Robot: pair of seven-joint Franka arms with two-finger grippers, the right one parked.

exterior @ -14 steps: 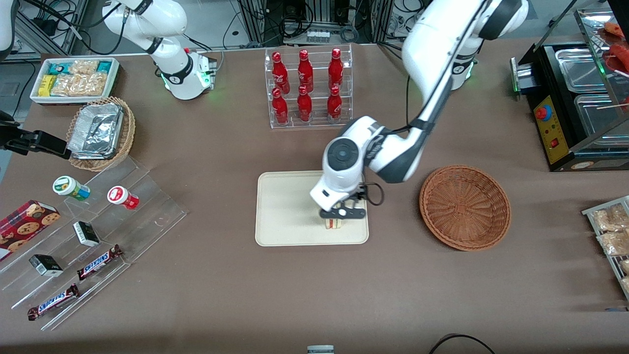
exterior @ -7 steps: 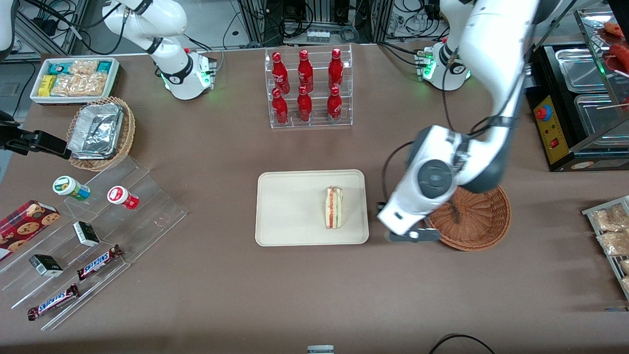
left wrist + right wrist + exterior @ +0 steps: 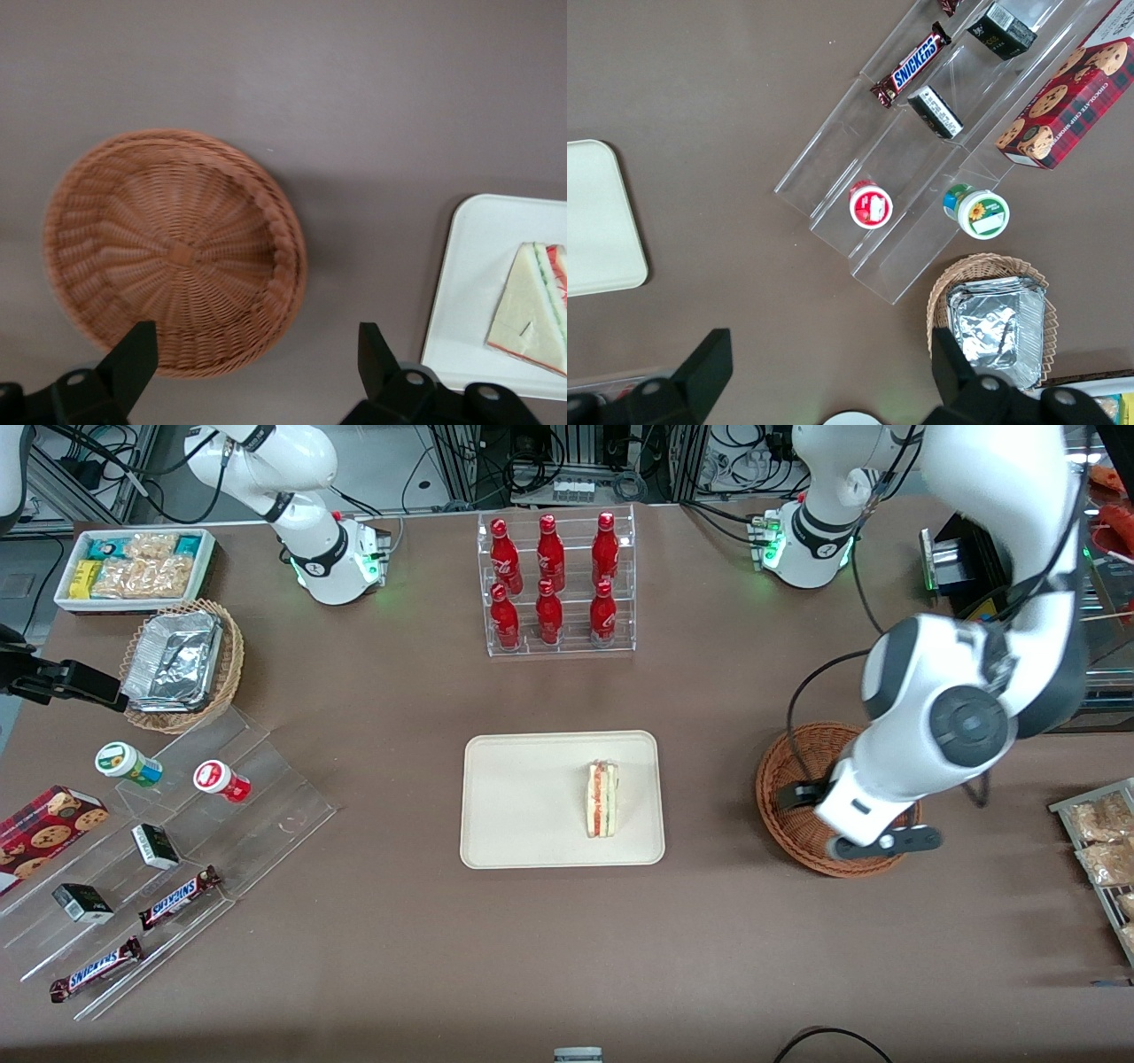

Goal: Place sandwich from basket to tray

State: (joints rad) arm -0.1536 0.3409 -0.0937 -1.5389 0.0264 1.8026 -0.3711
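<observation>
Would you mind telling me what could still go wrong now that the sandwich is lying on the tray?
1. The triangular white-bread sandwich lies near the cream rectangular tray's edge toward the working arm; a bump could push it off.
2. The open, empty hand hangs over the round reddish-brown wicker basket; descending, it might catch the rim and shift the basket.

The sandwich — a pale bread wedge with a red and green filling stripe — stands on edge on the cream rectangular tray at the frame's centre, near the edge facing the basket. That round reddish-brown wicker basket sits centre-right, apart from the tray — nothing visible inside it.
</observation>
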